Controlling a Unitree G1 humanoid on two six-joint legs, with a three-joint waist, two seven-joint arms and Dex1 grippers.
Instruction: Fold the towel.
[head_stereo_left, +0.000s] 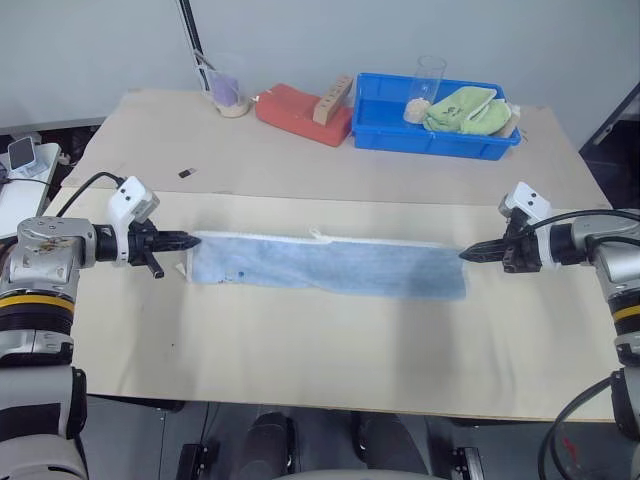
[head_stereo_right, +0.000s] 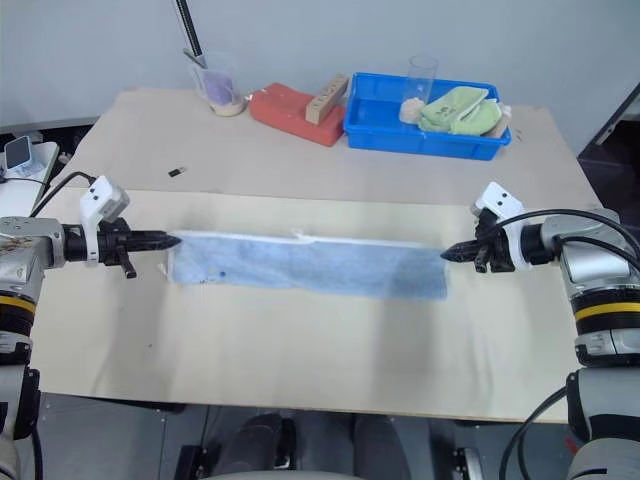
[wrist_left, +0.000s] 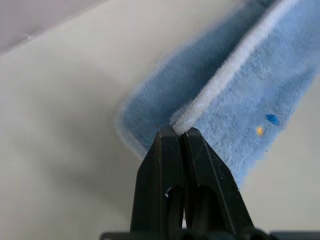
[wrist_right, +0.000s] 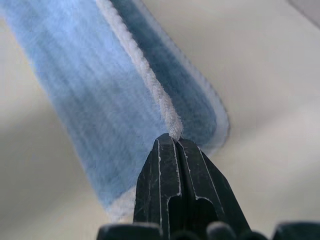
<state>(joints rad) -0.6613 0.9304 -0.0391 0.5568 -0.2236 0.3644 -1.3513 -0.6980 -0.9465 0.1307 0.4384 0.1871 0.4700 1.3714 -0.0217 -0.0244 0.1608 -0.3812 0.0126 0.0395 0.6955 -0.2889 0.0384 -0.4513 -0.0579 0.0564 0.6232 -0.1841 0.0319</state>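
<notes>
The light blue towel (head_stereo_left: 330, 266) stretches as a long band across the middle of the table, held up at both ends with its pale hem on top. My left gripper (head_stereo_left: 194, 240) is shut on the towel's left end; in the left wrist view the hem (wrist_left: 220, 80) runs out from between its closed fingertips. At the other end my right gripper (head_stereo_left: 464, 255) is shut on the towel, and the right wrist view shows the whitish hem (wrist_right: 145, 70) pinched at its tip. A small dark mark (head_stereo_left: 240, 273) sits near the left end, and a small white tag (head_stereo_left: 318, 235) pokes from the upper edge.
A blue bin (head_stereo_left: 380, 125) at the back right holds a light green cloth (head_stereo_left: 465, 110) and a clear glass (head_stereo_left: 426, 85). Beside it lie a red block (head_stereo_left: 295, 112) with a wooden piece, and a beaker (head_stereo_left: 227, 90). A small dark item (head_stereo_left: 186, 173) lies back left.
</notes>
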